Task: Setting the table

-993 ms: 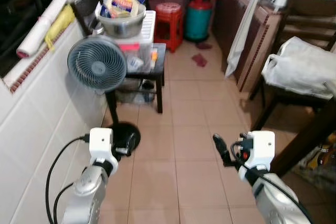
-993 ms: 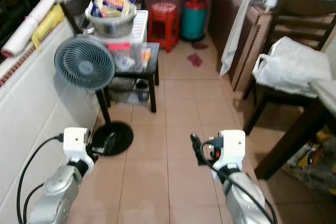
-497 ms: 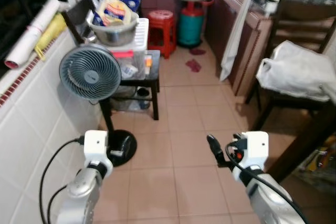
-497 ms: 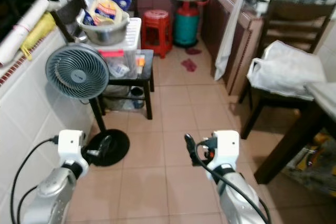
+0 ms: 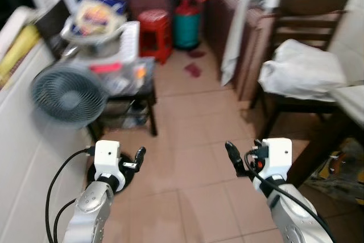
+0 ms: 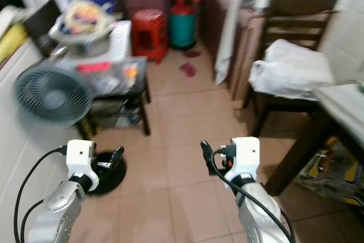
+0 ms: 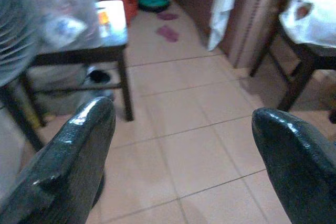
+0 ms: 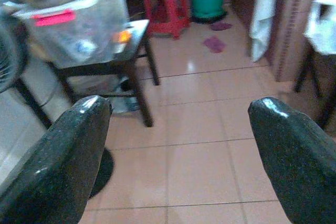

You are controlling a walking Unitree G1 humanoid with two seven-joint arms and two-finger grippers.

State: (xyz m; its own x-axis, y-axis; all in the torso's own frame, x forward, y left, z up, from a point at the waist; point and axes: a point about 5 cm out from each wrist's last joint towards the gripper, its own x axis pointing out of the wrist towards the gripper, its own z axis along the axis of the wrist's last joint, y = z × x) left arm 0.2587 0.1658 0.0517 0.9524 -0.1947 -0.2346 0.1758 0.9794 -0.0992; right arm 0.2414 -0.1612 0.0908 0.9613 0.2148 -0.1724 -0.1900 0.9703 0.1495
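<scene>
Left eye view: both end effectors raised forward, fingers spread.

A dining table stands at the far right of the scene, cut off by the frame so that just one corner shows. Its top is pale and smooth, lying flat, and the visible part of it is bare. Beneath the top, a dark brown wooden table leg runs down to the tan tiled floor, appearing slanted from this high viewpoint. A dark wooden chair with a white plastic bag on its seat stands just beside the table's corner, on the side farther from the robot
</scene>
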